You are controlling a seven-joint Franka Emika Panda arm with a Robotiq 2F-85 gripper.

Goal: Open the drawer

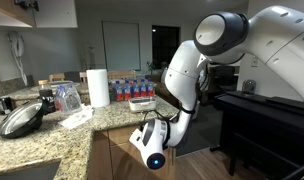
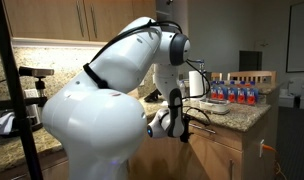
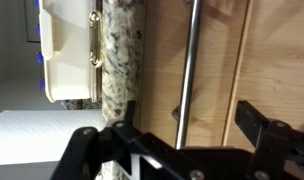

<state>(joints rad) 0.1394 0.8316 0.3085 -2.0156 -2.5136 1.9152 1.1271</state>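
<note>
Drawer (image 3: 217, 60) front is faced by gripper (image 3: 172, 130) in wrist view; jaws are spread wide; bar handle (image 3: 189, 60) is framed between them, unclasped.

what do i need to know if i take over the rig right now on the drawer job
Gripper: jaws open, holding nothing, one on each side of the silver bar handle in the wrist view.
Drawer: light-wood front just below the granite counter edge, looks shut.
Done: gripper is lined up at the handle.
Left: close on the bar, then pull the drawer out.
</note>
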